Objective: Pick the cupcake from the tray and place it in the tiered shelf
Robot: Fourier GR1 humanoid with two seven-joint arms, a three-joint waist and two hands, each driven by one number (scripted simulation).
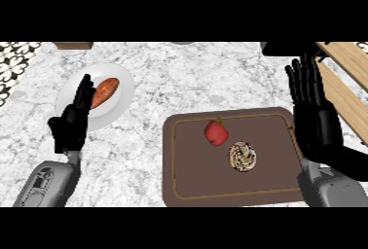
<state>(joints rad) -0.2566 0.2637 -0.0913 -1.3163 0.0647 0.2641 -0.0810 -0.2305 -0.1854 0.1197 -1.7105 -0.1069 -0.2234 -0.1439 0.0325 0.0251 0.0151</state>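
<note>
Beside the tray (280, 194), the right robot hand (310, 104) stands upright, fingers straight and released; the left robot hand (72, 124) likewise.

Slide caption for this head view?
Both hands open, left hand and right hand, flanking tray holding cupcake.

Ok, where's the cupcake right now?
In the head view the cupcake sits on the brown tray, right of centre, just below-right of the red pepper and left of the right hand.
</note>
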